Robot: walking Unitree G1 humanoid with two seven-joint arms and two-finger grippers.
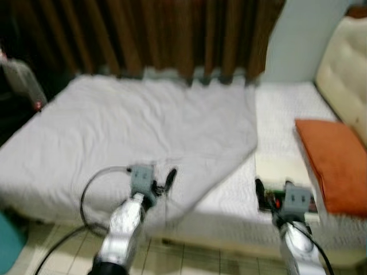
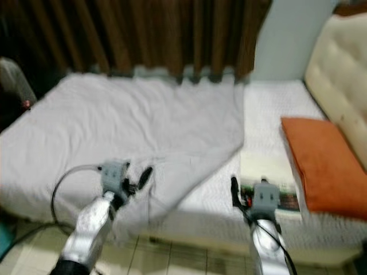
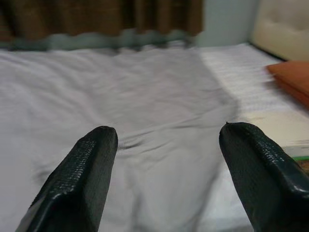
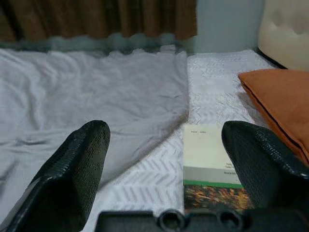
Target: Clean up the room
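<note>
A grey blanket (image 1: 143,120) lies spread over the left and middle of the bed, with one corner reaching toward the right. On the bare white mattress cover (image 1: 287,103) at the right lie an orange pillow (image 1: 335,163) and a cream book (image 4: 207,154) with a green and dark band. My left gripper (image 1: 163,182) is open at the blanket's near edge, and its fingers (image 3: 91,159) stand wide apart with nothing between them. My right gripper (image 1: 269,192) is open just in front of the book, holding nothing.
Brown curtains (image 1: 160,34) hang behind the bed. A cream padded headboard (image 1: 347,63) stands at the far right. Tiled floor (image 1: 189,258) runs along the bed's near edge, with a teal object (image 1: 8,246) at the lower left. A pale object (image 1: 23,80) stands left of the bed.
</note>
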